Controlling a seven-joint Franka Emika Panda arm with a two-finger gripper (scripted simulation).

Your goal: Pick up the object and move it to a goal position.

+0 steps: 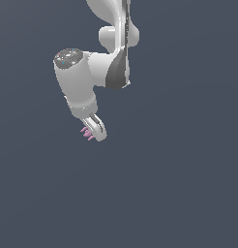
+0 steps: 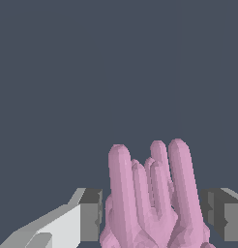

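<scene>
Arm: the white Panda arm [image 1: 87,77] reaches down from the top of the exterior view, wrist bent, against a plain dark ground with nothing else in sight.

Object: the pink-mauve pronged piece [image 1: 87,134] shows just at the exterior view's left edge of the fingertips; in the wrist view the same object [image 2: 150,198] rises between the two fingers, its long rounded prongs pointing away from the camera.

Gripper: the gripper [image 1: 94,131] has its fingers spread to either side of the object; in the wrist view a narrow gap seems to remain on each side, so the frames do not settle whether the pads [image 2: 91,215] actually press it.

Position: no surface or goal marker is visible, so height and remaining travel cannot be judged.

Risk, slip: if the pads are not in firm contact, the piece could drop out during any move.

Risk, twist: the ridged, uneven base offers poor flat contact, so the piece may rotate between the pads.

Risk, placement: with no goal visible, a misjudged endpoint is possible.
</scene>
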